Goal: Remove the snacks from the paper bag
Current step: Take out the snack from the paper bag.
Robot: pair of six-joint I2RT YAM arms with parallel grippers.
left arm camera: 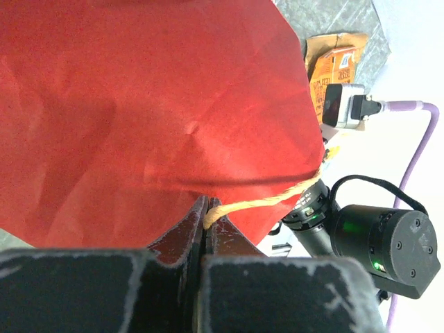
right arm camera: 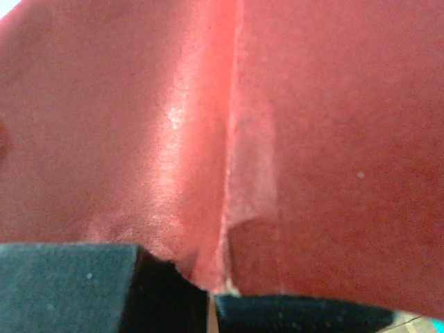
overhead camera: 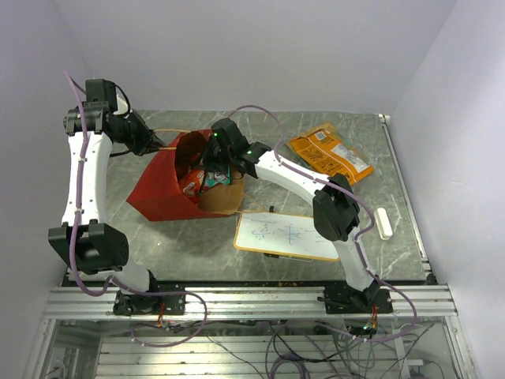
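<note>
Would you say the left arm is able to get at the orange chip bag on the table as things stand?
Probably not: the left hand is shut on the string handle of the paper bag, and that bag and the right arm lie between it and the chip bag.

Your paper bag [overhead camera: 162, 189] lies tipped over, red outside, its kraft-brown mouth around the right claw [right arm camera: 211, 291], which pinches the bag's red wall [right arm camera: 139, 139]. Your left claw [left arm camera: 203, 211] clamps its string handle [left arm camera: 263, 201]. The orange-tan chip bag [overhead camera: 330, 152] lies flat, well right of both claws.
</note>
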